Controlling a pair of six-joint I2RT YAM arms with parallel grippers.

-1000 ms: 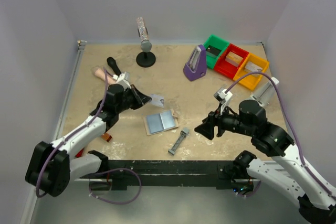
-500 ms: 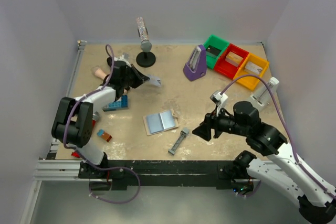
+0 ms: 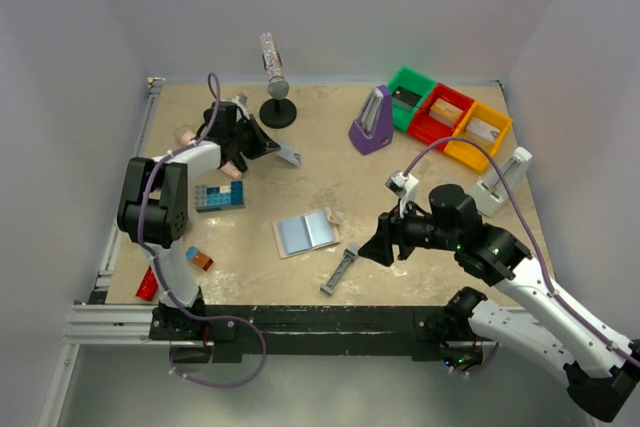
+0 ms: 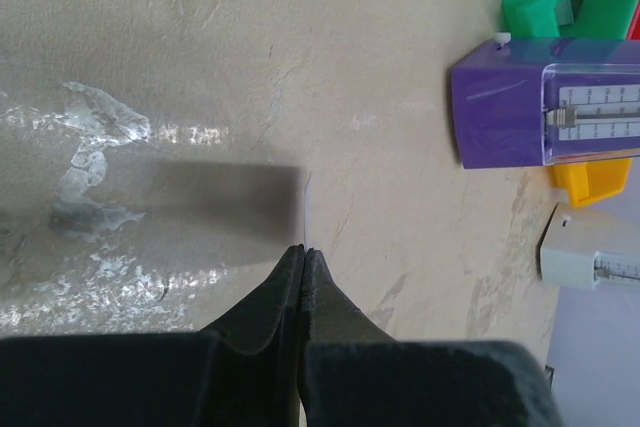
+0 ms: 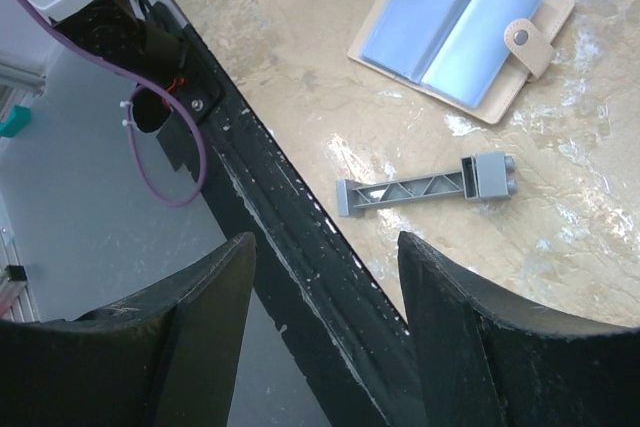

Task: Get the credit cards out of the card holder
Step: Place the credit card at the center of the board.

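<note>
card holder (image 3: 307, 233): bifold, lying open and flat on the table (image 3: 330, 172) near the middle of its near edge, pale blue pockets up, tan snap tab at one side. silver-grey credit card (image 3: 290, 156): out of the holder, pinched edge-on in the closed left end effector (image 4: 303, 250), toward the far-left corner. right end effector (image 5: 325, 292): jaws wide, holding nothing, over the near edge, right of the holder. grey bar (image 5: 425, 187): flat between holder and near edge. blue brick (image 3: 218, 197): left of the holder. purple metronome (image 3: 372, 122) and coloured bins (image 3: 445, 112): toward the far-right corner.
</note>
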